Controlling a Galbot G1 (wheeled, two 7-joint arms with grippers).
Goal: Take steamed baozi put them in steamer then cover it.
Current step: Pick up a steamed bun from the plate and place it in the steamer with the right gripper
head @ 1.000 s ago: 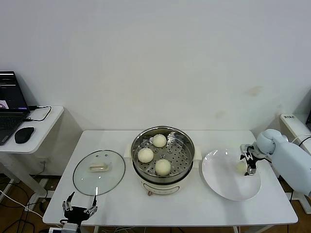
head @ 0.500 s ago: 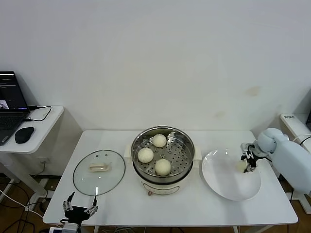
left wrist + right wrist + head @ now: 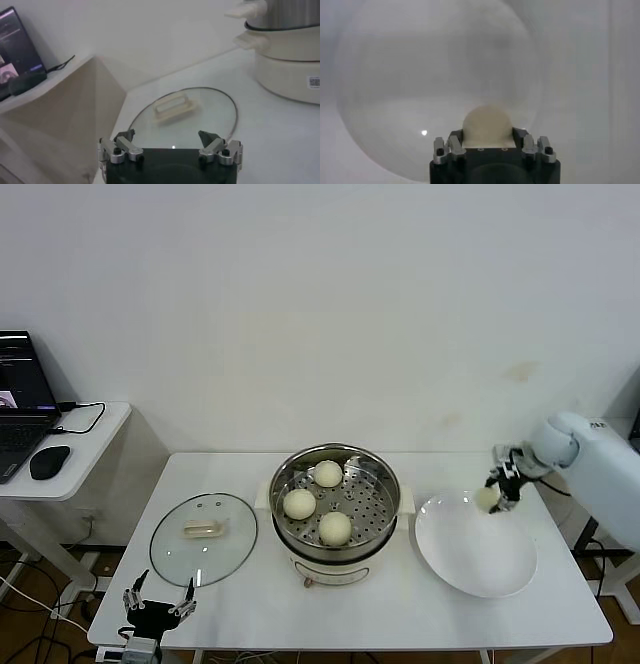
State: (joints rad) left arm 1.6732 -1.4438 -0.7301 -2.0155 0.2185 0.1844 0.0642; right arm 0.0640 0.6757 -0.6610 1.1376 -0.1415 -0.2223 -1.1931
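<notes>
White table [image 3: 400, 609]: steamer [image 3: 335, 559], cover [image 3: 204, 539], plate [image 3: 476, 559]

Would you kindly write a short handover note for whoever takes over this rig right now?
Right gripper: shut on the fourth baozi, lifted above the plate.
Left gripper: open, parked at the table's near edge by the cover.
Done: three baozi lie in the steamer.
Left: place the held baozi in the steamer, then put the cover, now flat on the table, on it.
</notes>
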